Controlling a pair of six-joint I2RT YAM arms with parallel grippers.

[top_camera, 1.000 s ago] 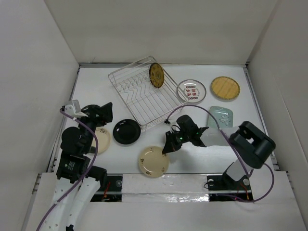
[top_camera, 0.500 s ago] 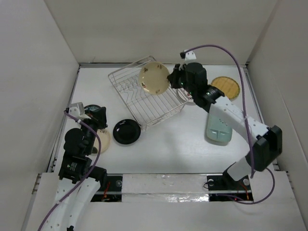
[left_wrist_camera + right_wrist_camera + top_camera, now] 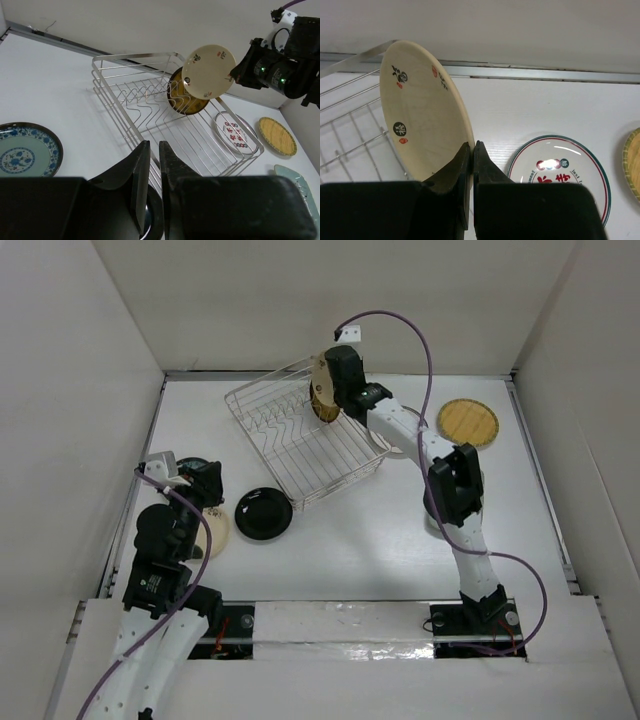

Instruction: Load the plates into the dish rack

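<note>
My right gripper [image 3: 471,145] is shut on the rim of a cream plate [image 3: 420,115] with small marks. It holds the plate on edge above the far right end of the silver dish rack [image 3: 290,445]. A brown-and-gold plate [image 3: 187,102] stands in the slots right behind it. My left gripper [image 3: 151,144] hovers at the table's left, jaws shut to a thin slit with nothing between the tips. The glossy black plate [image 3: 263,512] lies just below and to the right of it. A teal patterned plate [image 3: 25,152] lies to its left.
A white plate with red marks [image 3: 560,170] lies right of the rack, a tan round plate [image 3: 467,422] further right, and a pale green rectangular dish [image 3: 300,175] nearer. Another cream plate [image 3: 213,530] lies partly under the left arm. White walls enclose the table.
The right arm took the cream plate from the table's front centre to the rack, then turned it from face-on to edge-on beside the brown-and-gold plate. The left arm drew back slightly.
</note>
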